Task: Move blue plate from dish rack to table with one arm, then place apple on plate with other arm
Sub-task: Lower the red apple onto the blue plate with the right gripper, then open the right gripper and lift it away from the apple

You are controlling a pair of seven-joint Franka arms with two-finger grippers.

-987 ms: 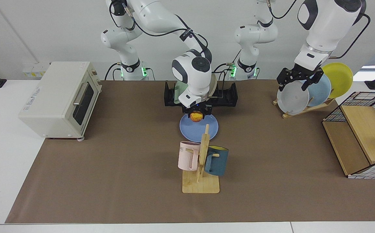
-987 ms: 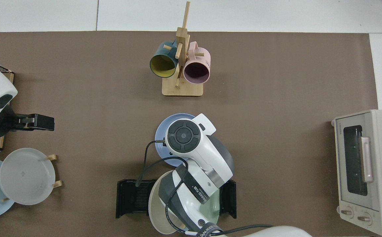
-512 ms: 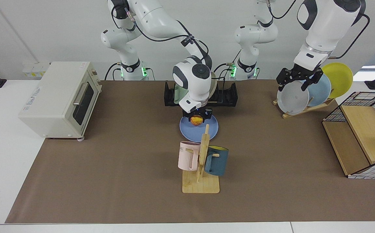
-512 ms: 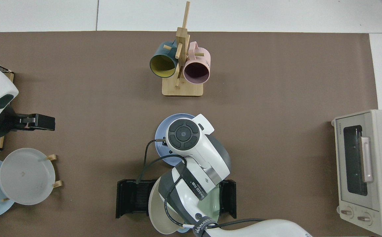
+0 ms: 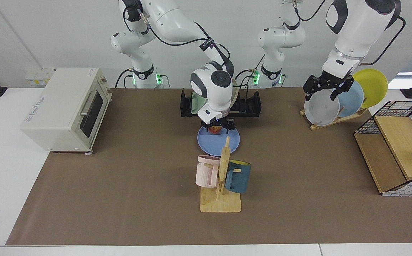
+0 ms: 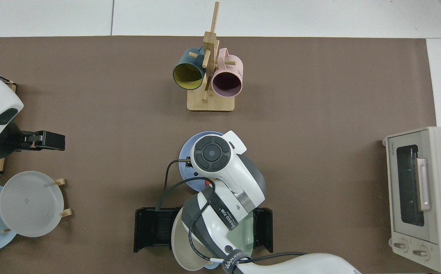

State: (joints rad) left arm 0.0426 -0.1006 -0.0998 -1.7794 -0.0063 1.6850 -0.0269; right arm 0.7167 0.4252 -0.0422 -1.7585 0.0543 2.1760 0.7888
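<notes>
I've brought the right hand (image 5: pixel 217 126) lower over the last second; it's let go of the apple (image 5: pixel 214 129), now at the plate (image 5: pixel 218 142). Release has just happened, I judge. Left hand (image 5: pixel 327 88) waits, spread, far right.

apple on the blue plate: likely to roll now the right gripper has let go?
Possibly: the apple is round and the blue plate shallow. It sits near the rim by the dish rack, so little margin. Right gripper still brackets it; left gripper waits.
</notes>
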